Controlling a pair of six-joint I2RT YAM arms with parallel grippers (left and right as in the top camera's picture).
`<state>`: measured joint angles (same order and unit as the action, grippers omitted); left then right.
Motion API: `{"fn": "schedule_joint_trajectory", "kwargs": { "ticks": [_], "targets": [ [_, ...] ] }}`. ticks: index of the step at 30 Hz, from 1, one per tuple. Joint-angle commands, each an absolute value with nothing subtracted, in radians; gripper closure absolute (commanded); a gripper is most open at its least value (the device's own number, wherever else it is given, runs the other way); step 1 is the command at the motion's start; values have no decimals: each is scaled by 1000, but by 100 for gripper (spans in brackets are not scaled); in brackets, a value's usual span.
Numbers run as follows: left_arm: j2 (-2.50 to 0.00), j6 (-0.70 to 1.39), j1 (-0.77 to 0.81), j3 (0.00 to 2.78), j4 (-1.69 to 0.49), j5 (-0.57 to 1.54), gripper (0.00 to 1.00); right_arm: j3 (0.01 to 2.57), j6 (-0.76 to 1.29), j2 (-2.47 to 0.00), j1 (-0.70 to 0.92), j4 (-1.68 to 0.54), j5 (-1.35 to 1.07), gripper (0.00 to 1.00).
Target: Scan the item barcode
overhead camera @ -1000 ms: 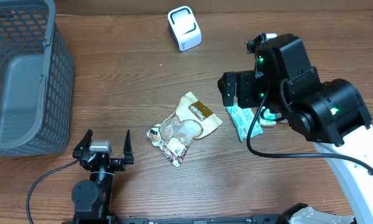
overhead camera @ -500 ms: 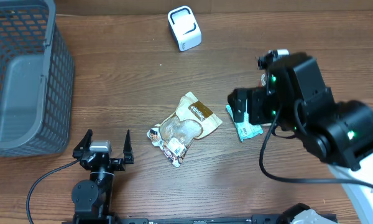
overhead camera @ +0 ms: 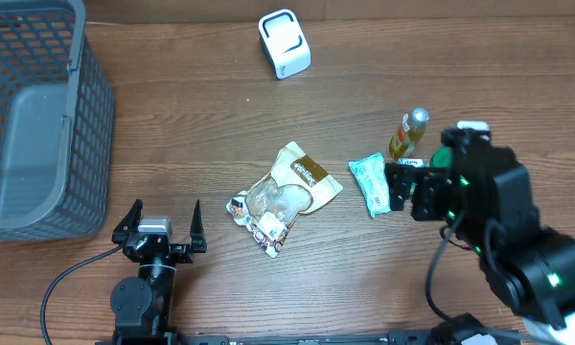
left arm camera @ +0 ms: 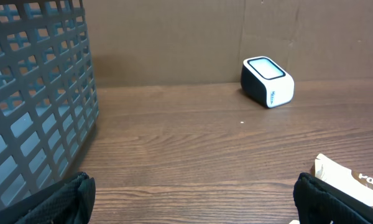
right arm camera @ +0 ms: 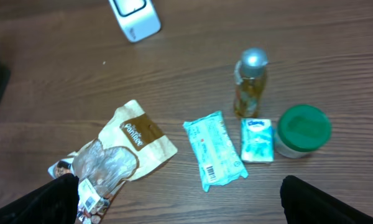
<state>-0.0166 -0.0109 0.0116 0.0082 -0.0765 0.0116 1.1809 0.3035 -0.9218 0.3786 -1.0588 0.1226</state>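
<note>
Hovering above the table (overhead camera: 220,115), right end effector (overhead camera: 402,184) spread wide and empty, teal wipes pack (right arm camera: 214,150) lying just below and ahead of it, white barcode scanner (right arm camera: 135,17) well beyond, to the left; left end effector (overhead camera: 166,216) likewise spread wide, holding nothing.

Three views of one table: one from above, one low, one higher and tilted.
The overhead camera looks straight down on the whole table (overhead camera: 172,115). The left wrist camera sits low, near the surface, and faces level toward the back wall, with the basket (left arm camera: 37,106) close at its left. The right wrist camera looks down, a little tilted, on the middle and right part. All three views share the white scanner (overhead camera: 285,43) and the snack bag (overhead camera: 287,192).
</note>
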Motion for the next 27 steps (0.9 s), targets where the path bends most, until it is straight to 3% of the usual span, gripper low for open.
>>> {"fn": "schedule_joint_trajectory", "kwargs": {
  "ticks": [1, 27],
  "targets": [
    [-4, -30, 14, 5, -78, 19, 0, 1141, 307, -837, 345, -1048, 142, 0],
    [-4, -30, 14, 5, -78, 19, 0, 819, 308, -495, 300, -999, 130, 0]
  ]
}}
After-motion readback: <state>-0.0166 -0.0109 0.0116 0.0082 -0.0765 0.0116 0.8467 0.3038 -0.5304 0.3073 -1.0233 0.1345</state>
